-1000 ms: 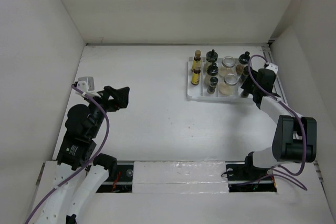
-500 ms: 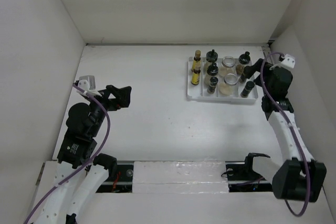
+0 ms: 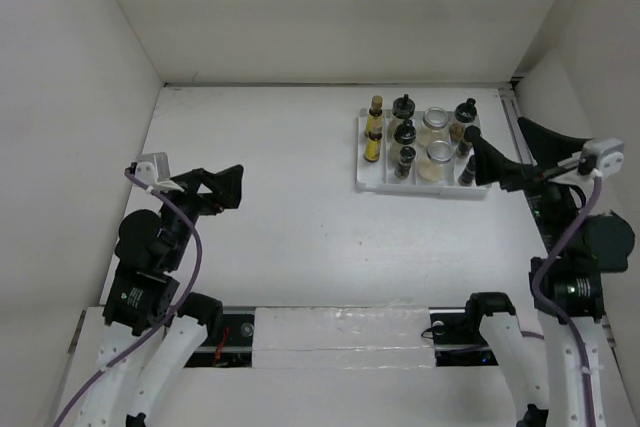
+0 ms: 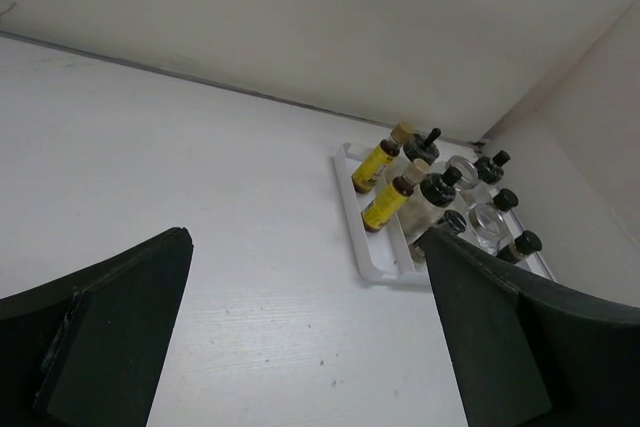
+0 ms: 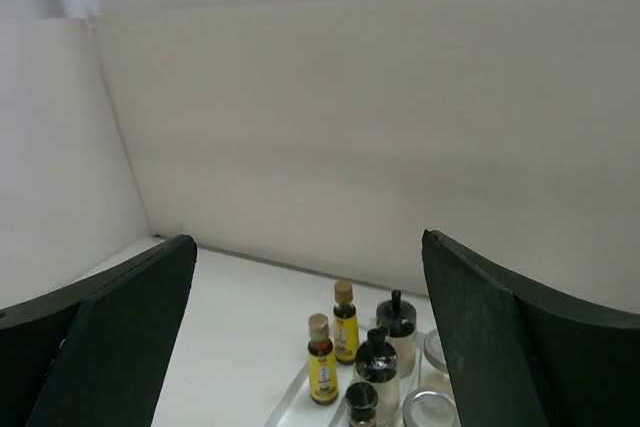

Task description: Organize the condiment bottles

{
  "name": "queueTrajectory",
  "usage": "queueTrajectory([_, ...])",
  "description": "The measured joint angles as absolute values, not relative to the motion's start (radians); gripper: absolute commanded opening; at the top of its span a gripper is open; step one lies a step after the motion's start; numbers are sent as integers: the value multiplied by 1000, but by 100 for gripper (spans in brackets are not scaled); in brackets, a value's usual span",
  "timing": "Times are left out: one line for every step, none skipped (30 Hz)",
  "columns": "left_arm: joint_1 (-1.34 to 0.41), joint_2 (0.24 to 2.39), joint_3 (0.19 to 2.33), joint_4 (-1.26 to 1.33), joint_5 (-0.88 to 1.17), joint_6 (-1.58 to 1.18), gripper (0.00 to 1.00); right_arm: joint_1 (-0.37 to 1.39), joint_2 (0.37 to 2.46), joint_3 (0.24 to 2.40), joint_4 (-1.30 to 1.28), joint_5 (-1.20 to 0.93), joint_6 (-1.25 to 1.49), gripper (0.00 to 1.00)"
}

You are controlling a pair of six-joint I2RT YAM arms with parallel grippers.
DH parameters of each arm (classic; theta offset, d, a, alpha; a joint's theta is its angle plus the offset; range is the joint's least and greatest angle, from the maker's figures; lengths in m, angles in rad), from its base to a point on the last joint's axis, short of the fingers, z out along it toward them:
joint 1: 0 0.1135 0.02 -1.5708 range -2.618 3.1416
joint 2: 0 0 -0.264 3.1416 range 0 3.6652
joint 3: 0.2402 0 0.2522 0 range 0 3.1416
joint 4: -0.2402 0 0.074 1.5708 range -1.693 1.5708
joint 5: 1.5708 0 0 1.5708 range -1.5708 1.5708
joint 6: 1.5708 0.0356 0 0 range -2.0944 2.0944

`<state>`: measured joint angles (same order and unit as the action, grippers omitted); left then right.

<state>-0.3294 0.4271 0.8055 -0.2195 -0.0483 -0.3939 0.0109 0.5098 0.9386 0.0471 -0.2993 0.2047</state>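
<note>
Your right gripper [image 5: 308, 247] has pulled back off the tray [image 3: 425, 188] since the earlier frame; its jaws are spread and hold nothing. Your left gripper [image 4: 305, 245], little moved, hangs released and empty over the near-left table [image 3: 300, 147]. All ten bottles [image 3: 405, 159] stand upright in the tray, far right: two yellow bottles [image 3: 372, 145], six black-capped jars [image 3: 404, 134], two silver-lidded jars [image 3: 437, 154].

Aloft, left tool [image 3: 228, 187] and right tool [image 3: 496, 130] spread wide; both empty.
</note>
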Motion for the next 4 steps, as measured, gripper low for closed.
queueTrajectory([-329, 416, 805, -216, -47, -394, 99, 14, 486, 942, 39, -305, 204, 100])
queueTrajectory([-329, 406, 805, -212, -46, -394, 99, 15, 462, 945, 34, -309, 202, 100])
queueTrajectory([-329, 397, 805, -207, -43, -394, 99, 15, 443, 952, 24, -310, 201, 100])
queueTrajectory([-329, 391, 805, -205, -41, -394, 99, 15, 431, 962, 9, -311, 198, 100])
